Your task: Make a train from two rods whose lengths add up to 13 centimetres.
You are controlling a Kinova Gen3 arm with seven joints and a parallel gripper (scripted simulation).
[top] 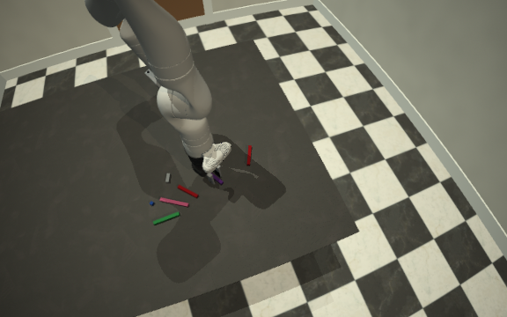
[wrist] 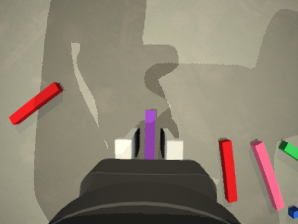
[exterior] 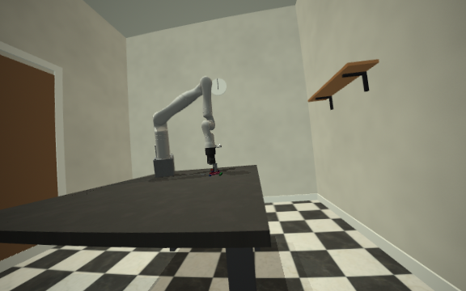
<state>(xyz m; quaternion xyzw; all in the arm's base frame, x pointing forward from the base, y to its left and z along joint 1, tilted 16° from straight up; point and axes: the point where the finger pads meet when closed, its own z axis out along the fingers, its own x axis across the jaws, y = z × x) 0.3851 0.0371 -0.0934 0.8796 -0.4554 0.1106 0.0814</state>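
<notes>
Astride the slim purple rod (top: pixel 218 180) (wrist: pixel 150 131), had black two-finger gripper (top: pixel 216 177) (exterior: pixel 215 169) (wrist: pixel 150 138) half open, nothing gripped; risked skewing it by closing off-centre.

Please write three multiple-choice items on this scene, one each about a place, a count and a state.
1. Which rod lies between the green rod and the nearer red rod?
A) grey
B) pink
C) blue

2. How many red rods are there?
A) one
B) three
C) two

3. How does the hand stand?
A) open, above the purple rod
B) shut on a red rod
C) shut on nothing

Key:
1 B: the top view shows the pink rod between those two.
2 C: the top view shows the nearer one and a far red rod.
3 A: the wrist view shows a gap on each side of the purple rod.
</notes>
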